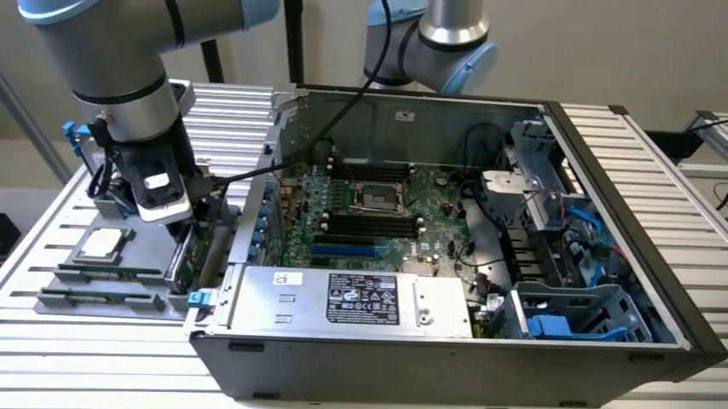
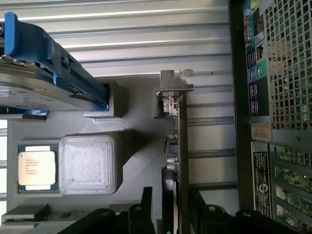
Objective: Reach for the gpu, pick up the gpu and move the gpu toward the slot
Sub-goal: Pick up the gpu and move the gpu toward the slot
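Gpu [image 2: 183, 146] stands on edge in the grey fixture tray [image 2: 141, 156], just outside the computer case [image 1: 455, 366], on the exterior view's left of it. Going toward the case come a processor chip [image 2: 38, 168], then the card, then the case wall. The gripper [image 2: 170, 215] sits directly over the card, jaws parted and straddling its thin edge, one finger beside each face, seemingly not yet squeezing. The card's long axis runs from between the fingers out to its silver bracket [image 2: 174, 87].

Dull circuit-board gpu [image 2: 182, 146] with bare silver metal bracket [image 2: 174, 87]; ribbed satin aluminium table [image 1: 91, 366]; matt grey plastic tray [image 2: 141, 126].
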Robot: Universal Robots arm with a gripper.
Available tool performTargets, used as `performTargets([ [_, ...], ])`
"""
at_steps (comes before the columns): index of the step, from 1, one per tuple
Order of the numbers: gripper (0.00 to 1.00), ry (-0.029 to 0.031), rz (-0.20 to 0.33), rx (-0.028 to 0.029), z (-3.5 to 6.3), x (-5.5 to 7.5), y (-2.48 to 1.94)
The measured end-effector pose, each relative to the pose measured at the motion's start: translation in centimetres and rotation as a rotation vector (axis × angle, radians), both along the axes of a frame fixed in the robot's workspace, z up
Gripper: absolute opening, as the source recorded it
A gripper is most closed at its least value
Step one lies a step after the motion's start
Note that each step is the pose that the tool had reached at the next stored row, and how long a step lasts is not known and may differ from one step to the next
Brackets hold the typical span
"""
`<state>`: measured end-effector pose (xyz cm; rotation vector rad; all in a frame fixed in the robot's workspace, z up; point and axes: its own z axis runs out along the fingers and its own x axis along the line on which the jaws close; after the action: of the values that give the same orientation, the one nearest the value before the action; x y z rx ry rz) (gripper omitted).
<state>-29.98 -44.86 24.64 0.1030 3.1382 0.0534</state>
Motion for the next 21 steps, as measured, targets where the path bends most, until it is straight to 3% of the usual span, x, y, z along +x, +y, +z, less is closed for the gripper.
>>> performTargets([
  [10, 0.42, 0.0, 0.0, -0.0165, -0.28, -0.01, 0.0],
  [16, 0.42, 0.0002, 0.0, -0.017, -0.45, 0.02, 0.01],
  [18, 0.4, 0.0, 0.0, -0.0167, -0.47, 0.05, 0.0],
  [19, 0.33, -0.0001, 0.0, -0.0167, -0.48, 0.07, 0.0],
  [21, 0.33, 0.0, 0.0, -0.0168, -0.47, 0.13, 0.01],
])
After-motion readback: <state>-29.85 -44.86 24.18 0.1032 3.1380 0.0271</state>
